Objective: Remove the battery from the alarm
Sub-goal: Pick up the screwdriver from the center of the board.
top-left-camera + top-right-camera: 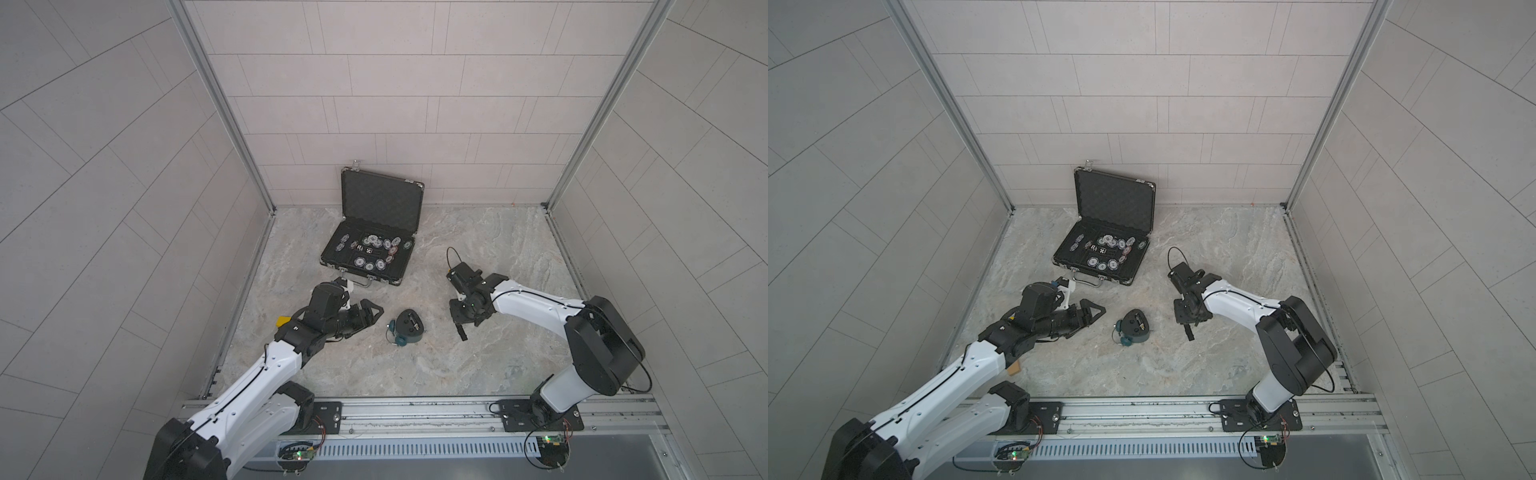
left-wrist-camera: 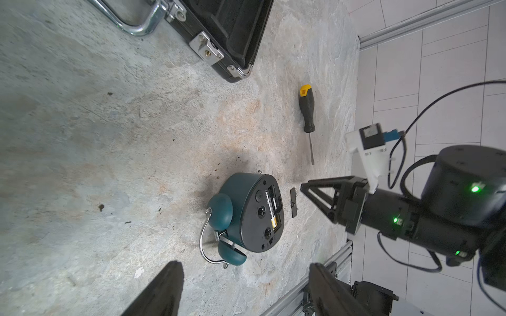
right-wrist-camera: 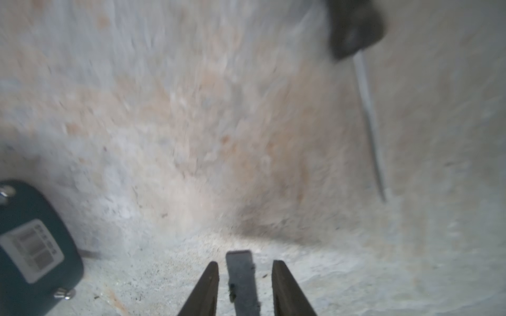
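Note:
The teal alarm [image 1: 409, 329] [image 1: 1134, 328] lies face down mid-table with its dark back up. In the left wrist view the alarm [image 2: 246, 208] has its compartment uncovered, and the battery [image 2: 272, 209] sits inside, gold end showing. My left gripper [image 1: 376, 316] [image 2: 245, 266] stands open just left of the alarm, holding nothing. My right gripper [image 1: 457, 323] [image 3: 245, 266] is open to the alarm's right. Its fingers straddle the small flat black cover [image 3: 242, 279] [image 2: 293, 202], which lies on the table with a gap on each side.
An open black case [image 1: 380, 199] [image 2: 232, 27] of poker chips stands at the back, behind the alarm. A black-and-yellow screwdriver [image 2: 307, 109] [image 3: 369, 123] lies beyond the cover, under my right wrist. Walls close in the left, right and back.

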